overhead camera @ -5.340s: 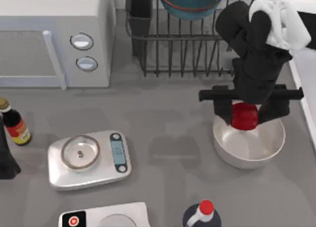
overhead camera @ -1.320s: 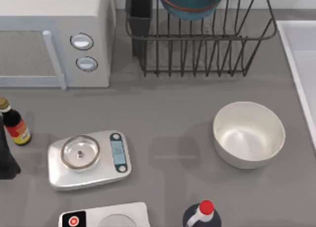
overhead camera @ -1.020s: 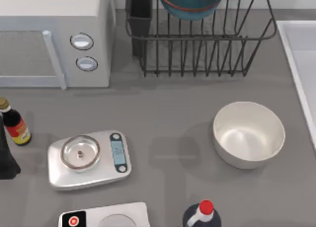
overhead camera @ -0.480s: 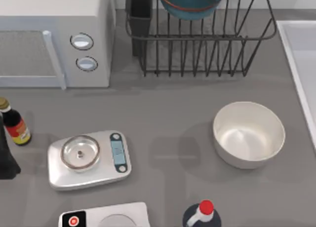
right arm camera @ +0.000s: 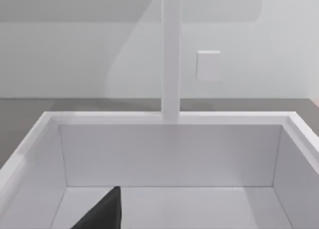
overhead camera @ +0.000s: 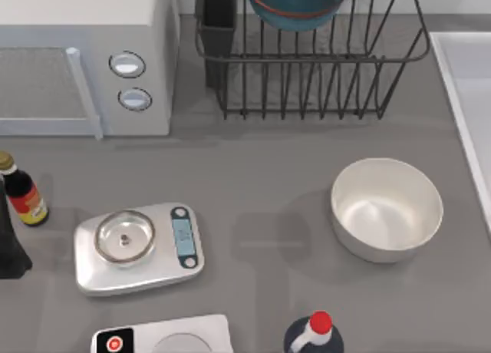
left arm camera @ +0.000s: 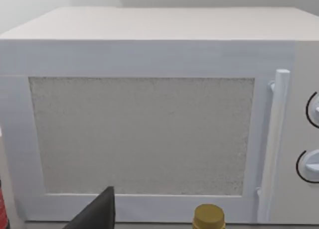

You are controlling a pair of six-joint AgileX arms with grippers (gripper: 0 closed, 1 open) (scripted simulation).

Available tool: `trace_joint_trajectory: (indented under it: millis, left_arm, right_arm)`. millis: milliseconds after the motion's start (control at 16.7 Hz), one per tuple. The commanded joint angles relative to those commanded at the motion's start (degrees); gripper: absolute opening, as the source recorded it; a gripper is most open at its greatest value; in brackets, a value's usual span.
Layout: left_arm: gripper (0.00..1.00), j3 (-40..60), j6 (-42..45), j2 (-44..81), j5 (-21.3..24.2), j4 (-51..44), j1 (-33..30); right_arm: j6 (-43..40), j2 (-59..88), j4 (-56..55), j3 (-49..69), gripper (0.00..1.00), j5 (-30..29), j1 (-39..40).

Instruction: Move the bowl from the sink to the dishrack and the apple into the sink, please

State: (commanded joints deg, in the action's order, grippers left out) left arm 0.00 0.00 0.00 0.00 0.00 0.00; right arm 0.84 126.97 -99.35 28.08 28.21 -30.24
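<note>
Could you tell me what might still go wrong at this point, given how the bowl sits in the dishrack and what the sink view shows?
1. The teal bowl leans among the dishrack's thin upright bars at the top view's upper edge; if poorly seated, it might tip or slide.
2. The right wrist view looks into the sink, and the part of the floor in view holds no apple, so its placement cannot be confirmed.
3. The white bowl stands close to the sink rim; an arm coming back could knock it.

The right arm, which hung over the white bowl (overhead camera: pixel 387 207) gripping the apple, is gone from above the table, and the apple with it; the white bowl now lies bare, while the right wrist camera looks into the sink (right arm camera: pixel 169 154).
</note>
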Motion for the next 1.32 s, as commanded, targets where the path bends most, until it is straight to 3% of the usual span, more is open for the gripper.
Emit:
trace_joint_trajectory:
  millis: [240,540,1320]
  left_arm:
    - [1.00,0.00,0.00,0.00,0.00,0.00,0.00]
    - [1.00,0.00,0.00,0.00,0.00,0.00,0.00]
    - [1.00,0.00,0.00,0.00,0.00,0.00,0.00]
  right_arm:
    - [0.14,-2.71,3.41,-1.34,1.00,-0.91,0.84]
    - [0.35,-18.85,18.06,-6.21,1.00,-4.80,5.09]
    - [-1.20,-104.21,77.06,-20.48,1.00,-21.83,23.45]
